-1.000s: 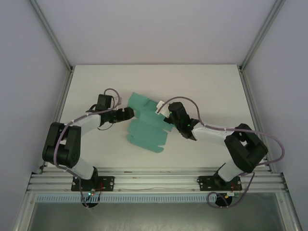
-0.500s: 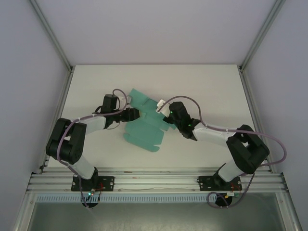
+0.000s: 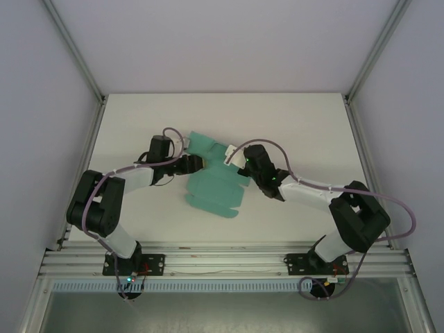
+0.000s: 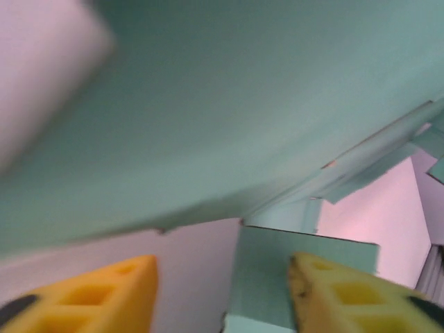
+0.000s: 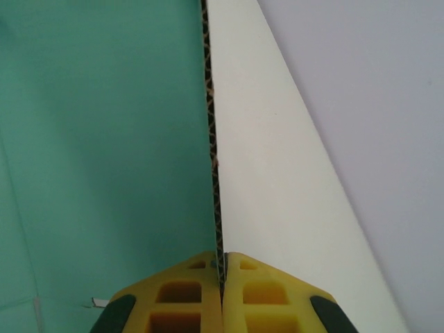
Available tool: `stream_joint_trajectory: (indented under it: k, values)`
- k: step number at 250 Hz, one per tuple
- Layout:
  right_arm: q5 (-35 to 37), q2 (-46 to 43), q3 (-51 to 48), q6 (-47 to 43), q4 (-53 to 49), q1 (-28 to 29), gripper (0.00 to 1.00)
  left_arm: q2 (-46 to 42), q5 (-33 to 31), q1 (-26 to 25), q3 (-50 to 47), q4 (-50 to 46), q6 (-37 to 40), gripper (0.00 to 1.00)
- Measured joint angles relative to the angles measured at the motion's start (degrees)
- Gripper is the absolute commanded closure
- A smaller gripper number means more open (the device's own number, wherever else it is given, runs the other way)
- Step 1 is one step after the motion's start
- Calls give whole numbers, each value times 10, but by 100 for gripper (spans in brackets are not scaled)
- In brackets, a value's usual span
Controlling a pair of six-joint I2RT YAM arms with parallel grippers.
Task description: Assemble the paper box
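Observation:
The paper box (image 3: 215, 182) is a teal-green die-cut card sheet, partly folded, lying mid-table between the two arms. My right gripper (image 3: 239, 165) is shut on the sheet's right edge; in the right wrist view the yellow fingers (image 5: 191, 295) pinch the thin corrugated edge of the card (image 5: 104, 139), with the white table beyond it. My left gripper (image 3: 196, 163) is at the sheet's left upper side, open. In the left wrist view its yellow fingertips (image 4: 104, 295) stand apart under a teal panel (image 4: 229, 118), with a small teal flap (image 4: 277, 277) between them.
The white table (image 3: 291, 125) is bounded by aluminium frame posts (image 3: 371, 55) at both back corners and a rail (image 3: 222, 260) along the near edge where the arm bases are bolted. Purple cables (image 3: 305, 182) loop off both arms.
The left gripper advanced right to the sheet's left edge and stayed there. The sheet shifted and turned slightly, its upper flaps folding closer in; the right gripper kept its hold.

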Motion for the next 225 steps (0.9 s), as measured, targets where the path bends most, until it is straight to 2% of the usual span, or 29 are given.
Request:
stream_joint_trajectory:
  k: [24,65,109,139,174,213,225]
  values:
    - [27,0,6,-58,-3,0,96,-9,-29,0,3,-24,0,0]
    - [62,6,5,-153,21,0,98,-44,-82,10,21,-85,4,0]
    - [74,51,-39,-263,160,2,99,-59,-134,35,70,-135,6,0]
    - [76,86,-57,-304,239,6,99,-47,-150,39,125,-167,30,0]
    - [76,101,-57,-325,289,11,99,-3,-144,30,194,-200,108,5]
    - [76,102,-58,-329,312,12,100,48,-129,2,239,-256,214,21]
    - [76,102,-58,-329,312,12,100,64,-123,-4,255,-274,238,29]
